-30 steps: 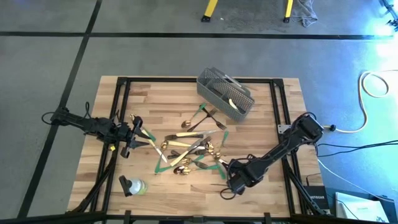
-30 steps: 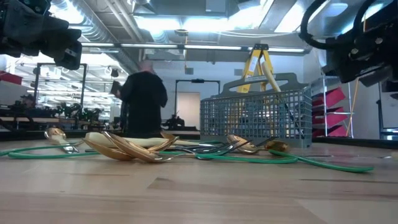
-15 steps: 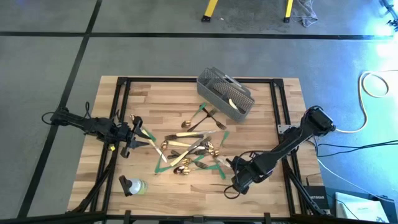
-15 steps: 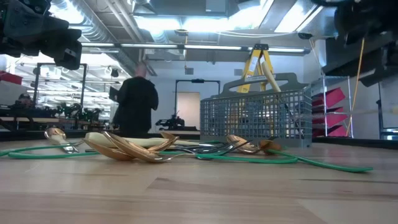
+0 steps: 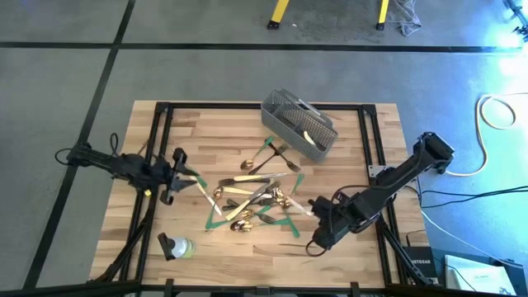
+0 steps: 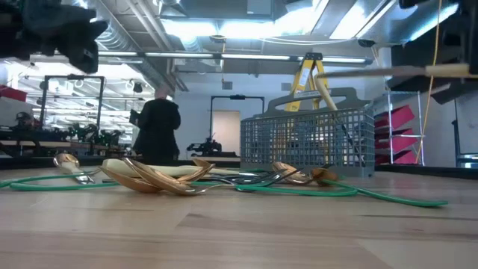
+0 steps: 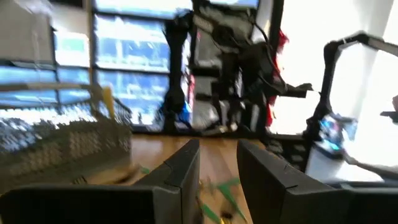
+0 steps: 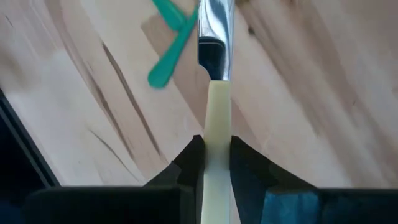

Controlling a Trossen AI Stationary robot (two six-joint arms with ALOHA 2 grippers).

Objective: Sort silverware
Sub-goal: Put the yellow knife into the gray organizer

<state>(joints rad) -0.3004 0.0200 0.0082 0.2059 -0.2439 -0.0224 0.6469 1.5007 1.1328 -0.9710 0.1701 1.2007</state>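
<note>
The silverware pile [image 5: 252, 198] of gold spoons, dark forks and cream-handled knives lies mid-table among green-handled cutlery. My right gripper [image 5: 318, 218] hangs above the table to the pile's right, shut on a cream-handled knife [image 6: 373, 72], also seen in the right wrist view [image 8: 216, 93]. My left gripper [image 5: 178, 176] waits off the table at the pile's left. Its fingers stand a little open [image 7: 217, 180] with nothing between them. My right gripper pinches the knife's cream handle [image 8: 216, 121] between its two fingers [image 8: 189, 155]. The fingers come from above, pointing steeply down, and lie across the knife. The knife is lifted clear of the table and sits about level, with its shiny blade [image 8: 214, 25] sticking out from the fingers.
A grey wire mesh basket [image 5: 299, 124] stands at the far middle of the table with a cream-handled piece [image 5: 311, 139] in it. A green and dark bottle [image 5: 175, 246] lies near the front left corner. A person [image 6: 158, 131] stands in the room beyond.
My right gripper has gone up and a little toward the table's right edge, carrying the knife up with it. It has tipped to point more steeply down. My left gripper has tipped up a little in place.
</note>
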